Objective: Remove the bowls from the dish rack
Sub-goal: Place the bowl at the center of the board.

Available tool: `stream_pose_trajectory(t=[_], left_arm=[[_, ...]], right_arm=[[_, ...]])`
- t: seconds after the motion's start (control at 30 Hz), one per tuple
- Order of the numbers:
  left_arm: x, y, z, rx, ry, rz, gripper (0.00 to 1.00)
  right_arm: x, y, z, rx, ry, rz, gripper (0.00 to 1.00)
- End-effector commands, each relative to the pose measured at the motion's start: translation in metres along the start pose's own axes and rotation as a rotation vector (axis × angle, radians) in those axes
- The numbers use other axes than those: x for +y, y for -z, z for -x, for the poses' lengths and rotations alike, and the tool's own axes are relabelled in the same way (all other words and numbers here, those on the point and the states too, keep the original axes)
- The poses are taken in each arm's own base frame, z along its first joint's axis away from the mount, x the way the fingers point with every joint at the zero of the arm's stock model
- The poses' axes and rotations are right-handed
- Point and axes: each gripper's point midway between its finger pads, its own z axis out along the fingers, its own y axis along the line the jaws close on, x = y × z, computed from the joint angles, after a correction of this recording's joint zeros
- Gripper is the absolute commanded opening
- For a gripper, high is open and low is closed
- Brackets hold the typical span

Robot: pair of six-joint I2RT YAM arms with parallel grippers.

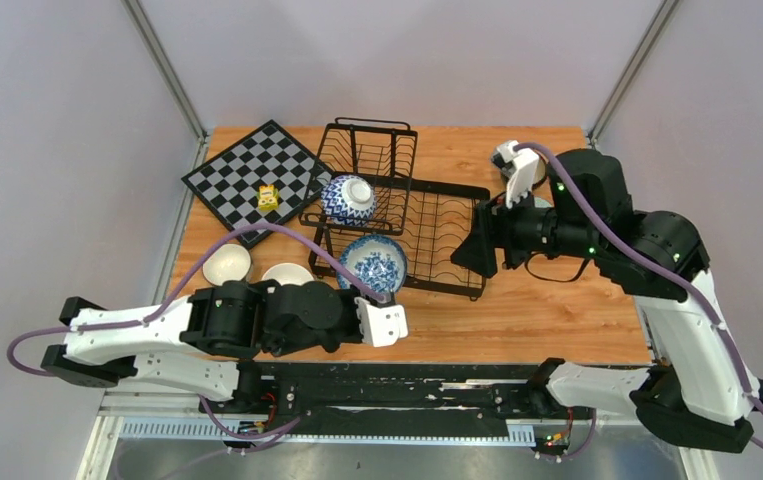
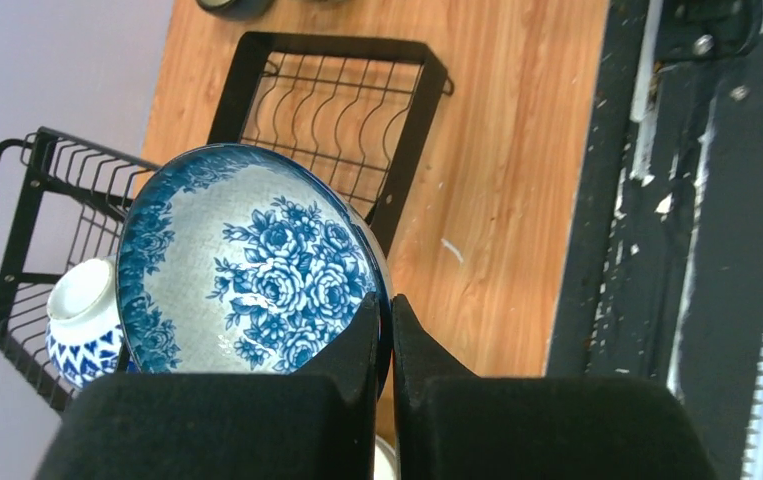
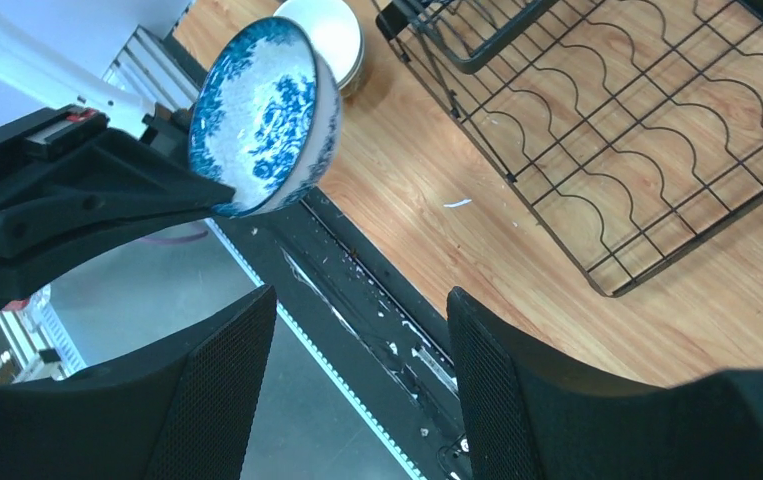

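My left gripper (image 1: 385, 297) is shut on the near rim of a blue-and-white floral bowl (image 1: 372, 264), which is tilted, its inside facing up. In the left wrist view the fingers (image 2: 389, 325) pinch the bowl (image 2: 247, 270) at its rim. A blue-and-white zigzag bowl (image 1: 347, 197) lies upside down in the upper basket of the black dish rack (image 1: 447, 195). The rack's lower tray (image 3: 637, 150) has no bowls in it. My right gripper (image 1: 474, 256) is open and empty at the tray's right end; in its own view it (image 3: 357, 350) hangs over the table's near edge.
Two white bowls (image 1: 227, 263) (image 1: 287, 272) sit on the table left of the rack. A chessboard (image 1: 257, 175) with a small yellow piece (image 1: 268, 197) lies at the back left. Something dark (image 2: 232, 5) sits beyond the rack's right end, mostly hidden.
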Motion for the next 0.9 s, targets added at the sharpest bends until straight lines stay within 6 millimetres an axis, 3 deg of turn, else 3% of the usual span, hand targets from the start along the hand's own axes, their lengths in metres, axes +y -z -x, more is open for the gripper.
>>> stream_pose_trajectory(t=[0.0,0.2,0.43,0.87], left_arm=[[0.012,0.001,0.0,-0.009,-0.068,0.096,0.0],[-0.006,-0.002,0.005,-0.04,-0.104,0.031,0.0],[-0.025,-0.001,0.005,-0.067,-0.141,-0.053,0.0],[-0.04,0.002,0.002,-0.087,-0.237,-0.136,0.0]], right_arm=[[0.004,-0.009,-0.007,0.058,0.071,-0.035,0.67],[0.016,-0.044,-0.003,0.092,0.208,-0.124,0.64],[0.022,-0.077,-0.002,0.137,0.238,-0.141,0.61],[0.024,-0.093,-0.039,0.295,0.243,-0.117,0.52]])
